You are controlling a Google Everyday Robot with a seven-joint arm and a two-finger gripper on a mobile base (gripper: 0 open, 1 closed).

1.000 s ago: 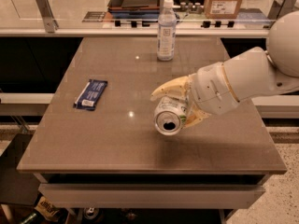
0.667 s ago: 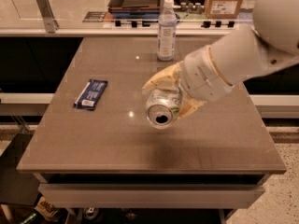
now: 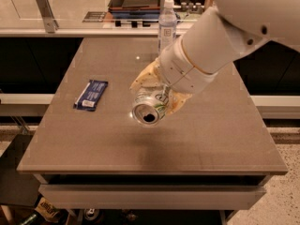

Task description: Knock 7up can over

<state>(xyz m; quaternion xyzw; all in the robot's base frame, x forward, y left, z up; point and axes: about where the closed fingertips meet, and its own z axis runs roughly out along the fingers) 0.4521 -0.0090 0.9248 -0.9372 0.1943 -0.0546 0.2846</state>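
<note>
The 7up can [image 3: 150, 108] is held on its side over the middle of the bench [image 3: 225, 139]. Its long axis is nearly level, and its silver top points toward the camera and a little left. The hand [image 3: 152, 100] is clamped on it, one tan finger at each side. The white arm [image 3: 211, 46] reaches down from the upper right. A blue packet [image 3: 91, 94] lies to the left, and a clear bottle [image 3: 167, 25] stands behind.

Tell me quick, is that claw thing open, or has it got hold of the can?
Gripper: closed on the 7up can, holding it tipped sideways over the middle of the table.
</note>
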